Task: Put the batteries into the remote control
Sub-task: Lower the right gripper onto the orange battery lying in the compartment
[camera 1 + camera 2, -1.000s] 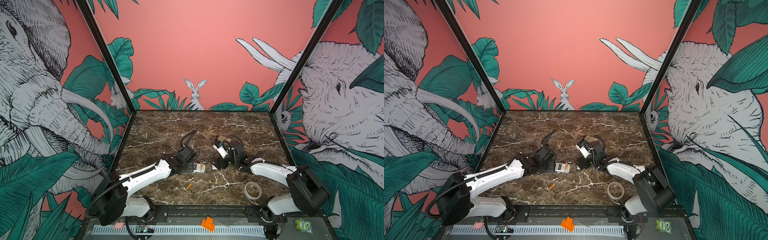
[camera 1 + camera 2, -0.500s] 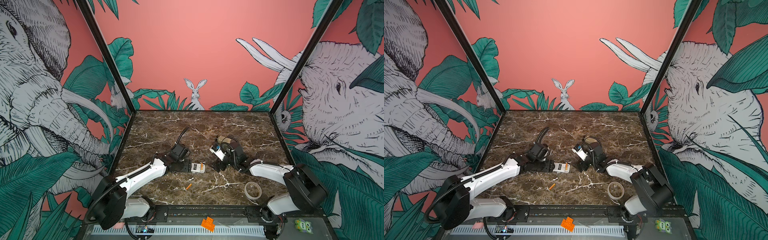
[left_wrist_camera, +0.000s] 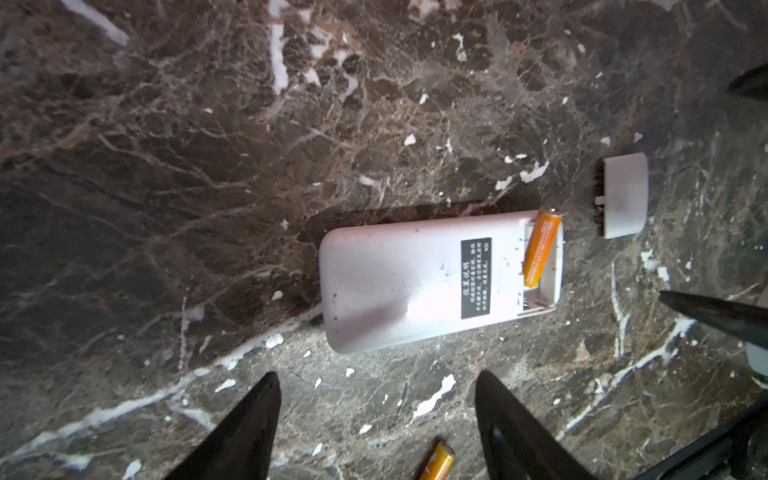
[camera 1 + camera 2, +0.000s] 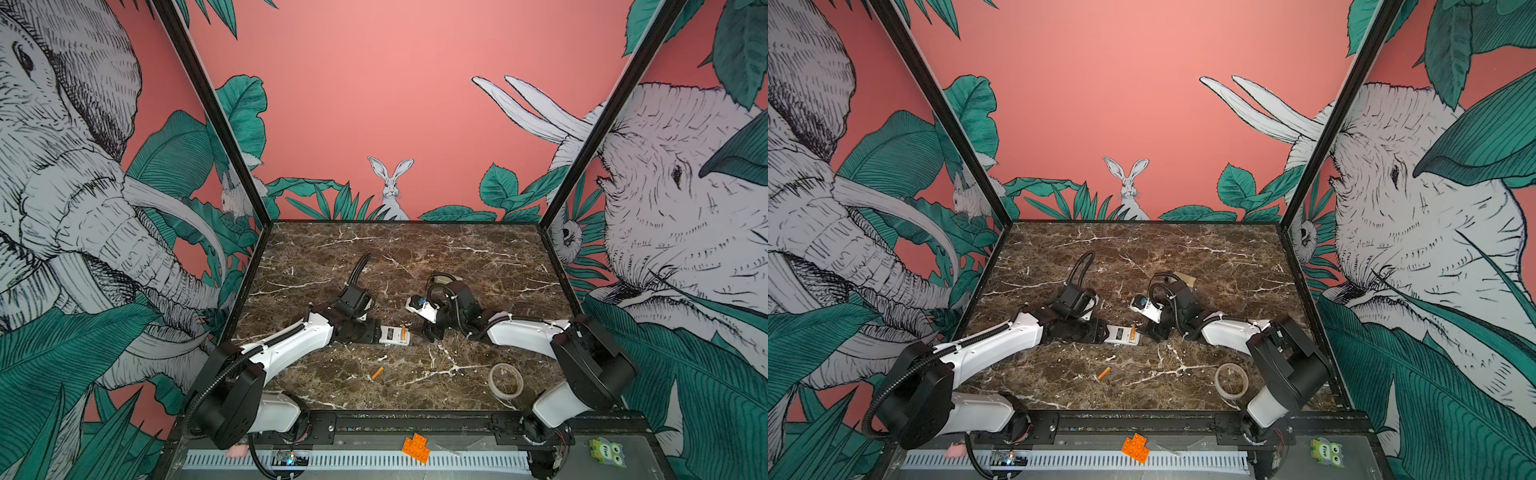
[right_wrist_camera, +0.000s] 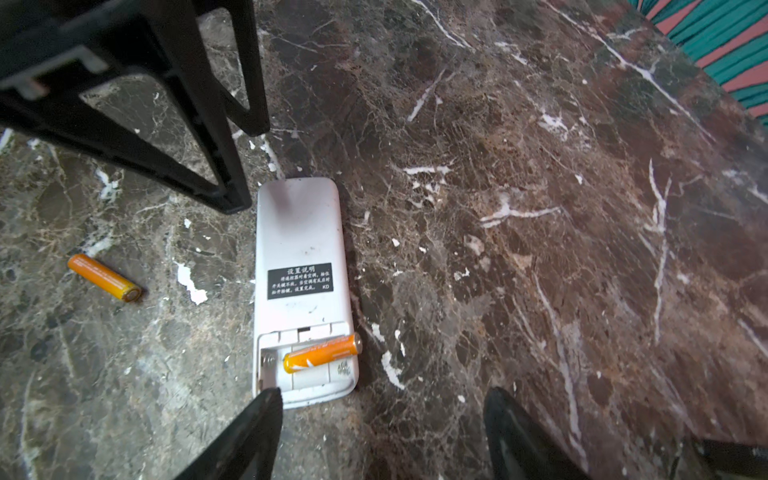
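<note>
A dark brown marble table (image 4: 374, 257) with white veins. A white remote control (image 4: 395, 335) lies on it, back up. A small white cover (image 3: 623, 195) lies just past the remote's open end. In front of the remote lies a loose orange battery (image 4: 377, 372). Farther off to the front right is a clear tape ring (image 4: 505, 394).

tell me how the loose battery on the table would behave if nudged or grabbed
The loose battery is a smooth cylinder lying on its side on the polished table, so a sideways nudge would probably roll it. Its thin, glossy body may slip from the jaws unless pinched squarely. It looks rigid, so bending seems unlikely.
</note>
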Motion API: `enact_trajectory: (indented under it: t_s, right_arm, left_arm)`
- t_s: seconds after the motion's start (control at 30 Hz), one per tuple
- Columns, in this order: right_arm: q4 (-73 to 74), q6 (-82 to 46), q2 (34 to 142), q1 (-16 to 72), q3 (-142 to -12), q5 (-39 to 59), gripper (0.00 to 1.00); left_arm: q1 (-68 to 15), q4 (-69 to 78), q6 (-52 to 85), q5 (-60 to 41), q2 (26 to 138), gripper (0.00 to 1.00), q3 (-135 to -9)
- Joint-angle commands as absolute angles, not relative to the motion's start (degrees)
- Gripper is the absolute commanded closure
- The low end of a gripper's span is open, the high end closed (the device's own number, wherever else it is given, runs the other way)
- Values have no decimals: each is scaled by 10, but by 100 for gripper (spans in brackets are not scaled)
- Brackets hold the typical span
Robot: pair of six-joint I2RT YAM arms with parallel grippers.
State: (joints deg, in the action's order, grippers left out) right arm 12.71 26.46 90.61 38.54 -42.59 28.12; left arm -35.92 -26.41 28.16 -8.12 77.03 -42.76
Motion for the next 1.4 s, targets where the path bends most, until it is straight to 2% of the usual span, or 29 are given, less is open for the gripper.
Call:
enact_trajectory:
  t_s: [0.0, 0.27, 0.6, 0.73, 1.0, 1.37]
  right_arm:
    - [105, 339, 912, 394, -448, 295, 26]
    - [16, 416, 959, 399, -509, 298, 29]
    - [-23, 444, 986, 416, -530, 275, 34]
    - [-15, 442, 988, 420, -528, 274, 36]
    - [-14, 437, 1004, 431, -542, 249, 46]
    - [-23, 440, 1011, 438, -549, 236, 50]
  left_arm:
    - [-356, -260, 262, -94, 774, 25, -424]
    - [-353, -269, 252, -95, 776, 26, -424]
    - [-342, -264, 247, -103, 780, 27, -418]
    - [-337, -259, 244, -109, 778, 27, -414]
    - [-335, -250, 242, -119, 785, 27, -409]
    - [-333, -239, 232, -121, 810, 29, -412]
